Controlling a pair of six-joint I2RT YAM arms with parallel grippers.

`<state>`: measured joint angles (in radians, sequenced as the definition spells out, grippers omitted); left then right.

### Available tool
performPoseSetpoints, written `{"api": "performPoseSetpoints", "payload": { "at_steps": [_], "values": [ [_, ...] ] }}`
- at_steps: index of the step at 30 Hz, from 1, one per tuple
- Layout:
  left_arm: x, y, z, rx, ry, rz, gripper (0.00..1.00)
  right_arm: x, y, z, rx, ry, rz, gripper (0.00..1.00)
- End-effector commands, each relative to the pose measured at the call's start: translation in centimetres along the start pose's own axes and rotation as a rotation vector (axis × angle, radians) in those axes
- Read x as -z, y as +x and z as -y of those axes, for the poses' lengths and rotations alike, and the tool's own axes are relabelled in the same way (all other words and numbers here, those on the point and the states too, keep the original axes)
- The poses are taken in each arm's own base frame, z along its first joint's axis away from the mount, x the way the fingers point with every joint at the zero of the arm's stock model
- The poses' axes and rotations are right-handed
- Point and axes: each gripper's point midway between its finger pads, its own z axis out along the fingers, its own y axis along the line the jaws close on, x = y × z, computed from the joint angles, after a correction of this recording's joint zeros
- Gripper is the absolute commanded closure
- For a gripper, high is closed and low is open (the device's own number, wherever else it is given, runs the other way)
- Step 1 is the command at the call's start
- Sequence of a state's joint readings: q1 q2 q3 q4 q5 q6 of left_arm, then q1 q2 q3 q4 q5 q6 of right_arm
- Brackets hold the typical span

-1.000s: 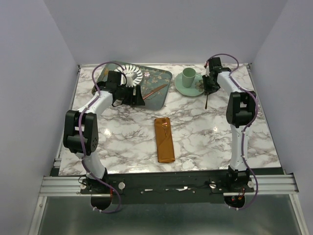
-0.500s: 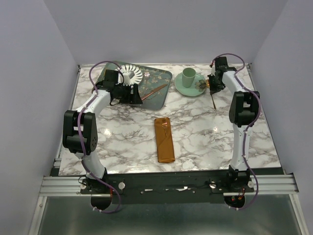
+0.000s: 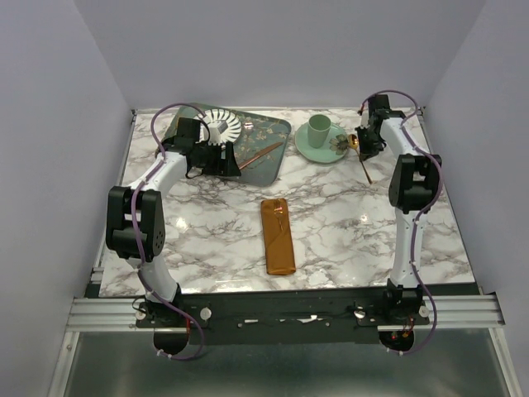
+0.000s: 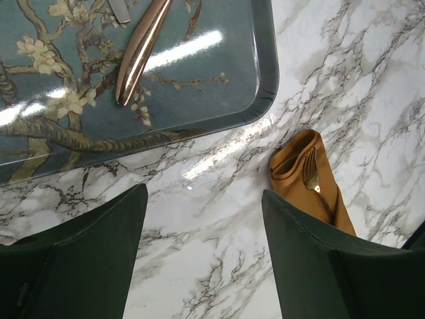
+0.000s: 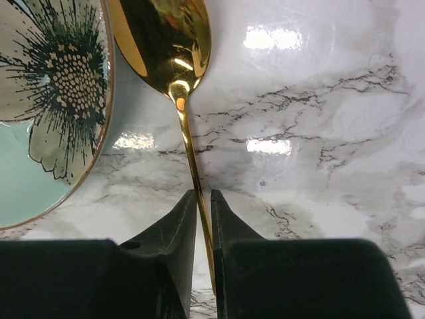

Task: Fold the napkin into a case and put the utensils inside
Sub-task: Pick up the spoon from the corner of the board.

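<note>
The right end effector point(image 5: 204, 197) was closed on the spoon point(image 5: 171, 46), pinching only its slim handle, at the far right beside the saucer point(image 5: 46, 113). Held so thinly, the spoon could swivel or slip and miss the case's narrow mouth. The left end effector point(image 4: 204, 194) hung wide open and empty near the tray point(image 4: 219, 93). The case point(image 3: 278, 236), a long rust-orange pouch with the fork point(image 4: 311, 174) tucked in, lay in the middle of the surface.

white arms point(image 3: 168, 175), black joints, purple cables point(image 3: 173, 107), dark green fingers point(image 4: 80, 259).

The fork point(image 4: 310, 174) has its handle hidden inside the case point(image 4: 289, 163); the spoon point(image 5: 166, 40) bowl's tip is cut off.
</note>
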<state>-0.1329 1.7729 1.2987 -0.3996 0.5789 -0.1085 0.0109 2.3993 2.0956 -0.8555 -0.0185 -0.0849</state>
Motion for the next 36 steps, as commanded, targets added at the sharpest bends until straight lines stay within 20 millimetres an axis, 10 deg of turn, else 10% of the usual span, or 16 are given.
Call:
{"api": "performPoseSetpoints", "payload": {
  "at_steps": [1,11,15,18,36],
  "values": [
    [0.7,-1.2,0.3,-0.018,-0.002,0.023,0.21,-1.0,0.9,0.8,0.019,-0.044,-0.061,0.77],
    [1.0,-1.2,0.5,-0.021,-0.007,0.023,0.21,-1.2,0.7,0.7,0.013,-0.089,-0.073,0.75],
    [1.2,-1.5,0.6,-0.024,-0.007,0.028,0.21,-1.2,0.8,0.9,0.006,-0.081,-0.081,0.99],
    [1.4,-1.7,0.7,-0.032,-0.006,0.033,0.21,-1.2,1.6,1.1,0.026,-0.068,-0.106,0.99],
    [3.3,-6.7,3.5,-0.091,0.066,0.192,0.16,13.3,-1.1,-1.2,0.017,-0.098,0.189,1.0]
  ]
}}
